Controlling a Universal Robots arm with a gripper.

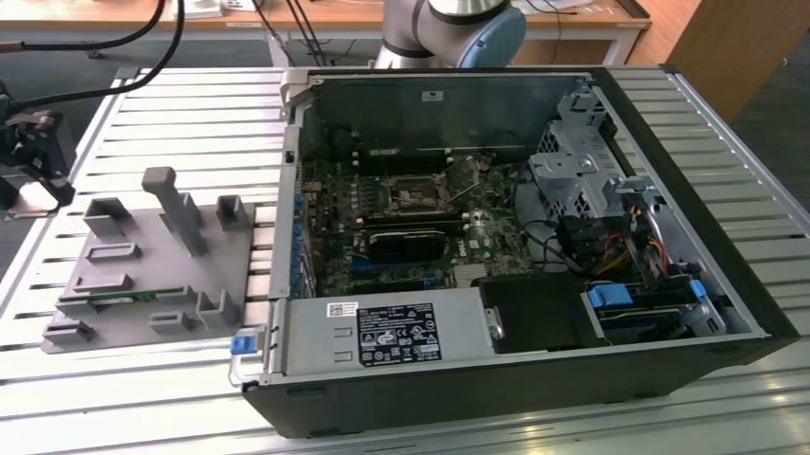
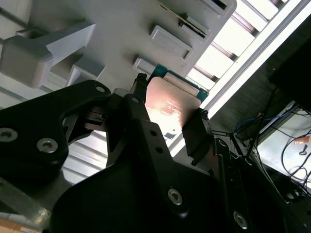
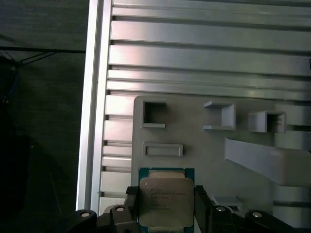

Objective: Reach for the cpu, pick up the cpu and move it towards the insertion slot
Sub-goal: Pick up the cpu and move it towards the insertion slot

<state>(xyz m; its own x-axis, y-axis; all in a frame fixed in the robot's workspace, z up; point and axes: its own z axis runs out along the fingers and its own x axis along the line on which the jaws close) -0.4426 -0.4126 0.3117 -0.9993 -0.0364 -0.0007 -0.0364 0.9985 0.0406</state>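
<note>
Black two-finger gripper (image 3: 165, 191) clamped on small silvery square cpu (image 3: 166, 204), at edge of grey plastic fixture (image 1: 158, 275). Pick looks done; carry to silver-framed square insertion slot (image 1: 412, 194), well apart, not yet made.

Robotics lab, robot arm base (image 1: 450, 28) behind a slatted aluminium table (image 1: 190, 104), opened computer case (image 1: 746, 275), grey plastic fixture (image 1: 139, 284)
</note>
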